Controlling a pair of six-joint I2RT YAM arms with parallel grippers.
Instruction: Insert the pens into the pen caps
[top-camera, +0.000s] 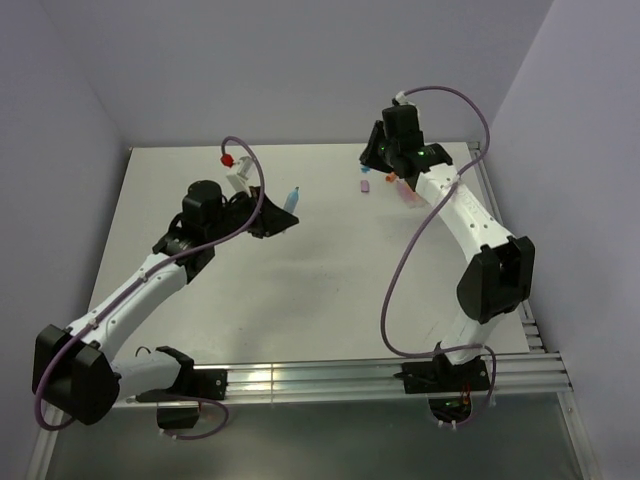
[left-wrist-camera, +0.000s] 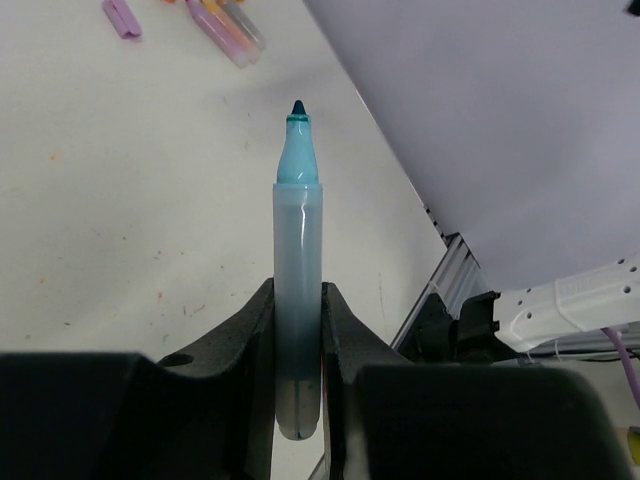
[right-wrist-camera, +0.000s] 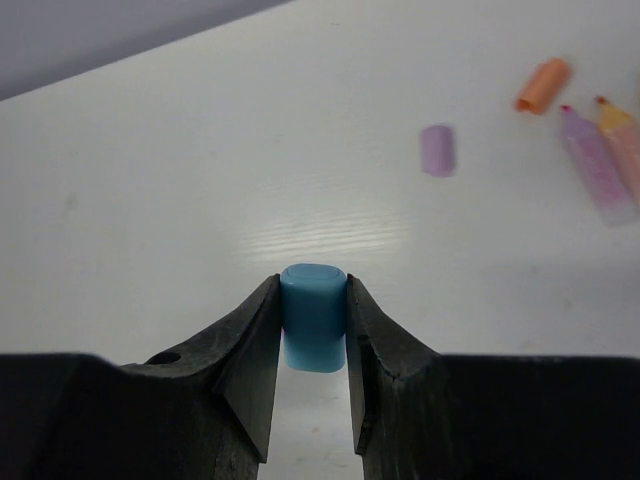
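We see the left hand (left-wrist-camera: 298, 300) pinching the blue pen (left-wrist-camera: 297, 240) by its lower barrel, its two fingers pressed against either side. The pen stands out straight from the fingers, its uncapped dark tip pointing away from the hand. From above, this hand hangs over the counter (top-camera: 300, 300) about midway between its left and right edges, closer to the far edge than the near one.

The right hand (right-wrist-camera: 313, 290) is pinching the blue cap (right-wrist-camera: 313, 320) between its fingertips, with most of the cap showing between them. It hangs well above the counter near the far edge, toward the far right corner. The cap does not touch the counter.

Loose on the counter ahead of that hand lie the purple cap (right-wrist-camera: 437, 150) and, farther toward the right edge, the orange cap (right-wrist-camera: 542, 85). Just beside the orange cap, the pink pen (right-wrist-camera: 598, 165) and the peach pen (right-wrist-camera: 622, 145) lie side by side, touching or nearly so, coloured tips bare.
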